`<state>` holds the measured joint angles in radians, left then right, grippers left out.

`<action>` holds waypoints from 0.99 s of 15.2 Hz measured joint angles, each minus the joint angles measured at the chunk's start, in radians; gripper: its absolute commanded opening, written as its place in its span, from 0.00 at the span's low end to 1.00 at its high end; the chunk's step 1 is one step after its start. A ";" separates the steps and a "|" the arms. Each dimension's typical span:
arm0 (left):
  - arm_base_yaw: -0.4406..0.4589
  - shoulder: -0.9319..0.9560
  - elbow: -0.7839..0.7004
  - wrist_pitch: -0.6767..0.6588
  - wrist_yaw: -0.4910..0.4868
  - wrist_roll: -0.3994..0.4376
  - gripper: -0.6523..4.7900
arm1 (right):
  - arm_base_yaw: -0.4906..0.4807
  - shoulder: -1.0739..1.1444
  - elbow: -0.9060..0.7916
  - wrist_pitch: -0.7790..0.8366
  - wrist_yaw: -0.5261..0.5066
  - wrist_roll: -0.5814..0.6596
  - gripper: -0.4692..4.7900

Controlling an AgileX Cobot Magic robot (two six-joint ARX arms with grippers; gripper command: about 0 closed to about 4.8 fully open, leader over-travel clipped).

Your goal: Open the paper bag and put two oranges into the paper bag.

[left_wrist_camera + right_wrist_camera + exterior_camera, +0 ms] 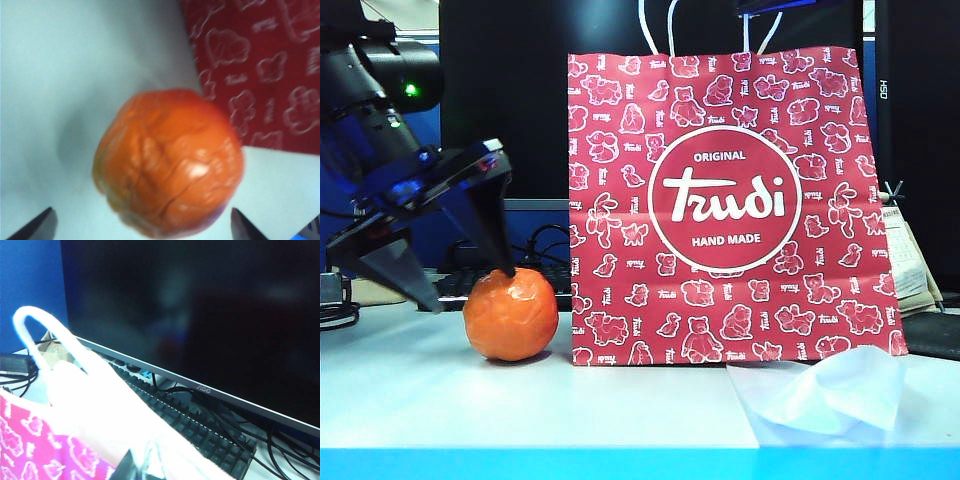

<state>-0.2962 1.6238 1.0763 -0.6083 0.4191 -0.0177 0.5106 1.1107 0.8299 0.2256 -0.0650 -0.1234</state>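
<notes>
Table (pixel 410 400): left claw (pixel 470 290) nears orange (pixel 510 313); right claw (pixel 137 471) apparently pinching paper bag (pixel 735 205).

The paper bag (pixel 730 205) is standing upright on the table, its broad red face turned to the exterior camera, covered in white animal outlines with the round "Trudi Original Hand Made" logo sitting at its centre. Its white cord handles (pixel 660 25) are rising above the top edge, and in the right wrist view one cord loop (pixel 42 335) is arching over the bag's rim. Only one orange (pixel 511 313) is showing: glossy, wrinkly-skinned, resting on the table just beside the bag's lower left corner, a narrow gap between them.
</notes>
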 measured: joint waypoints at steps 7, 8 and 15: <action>-0.138 -0.001 0.000 0.085 -0.049 -0.025 0.98 | 0.000 0.000 0.000 0.000 0.000 0.019 0.08; -0.139 0.000 0.000 0.089 -0.077 -0.025 0.98 | 0.000 -0.001 0.000 0.000 0.000 0.027 0.08; -0.144 0.083 0.000 0.084 -0.037 -0.025 0.98 | 0.000 -0.002 0.000 0.004 -0.001 0.065 0.08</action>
<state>-0.4404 1.7065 1.0767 -0.5240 0.3820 -0.0425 0.5110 1.1091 0.8299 0.2298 -0.0658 -0.0582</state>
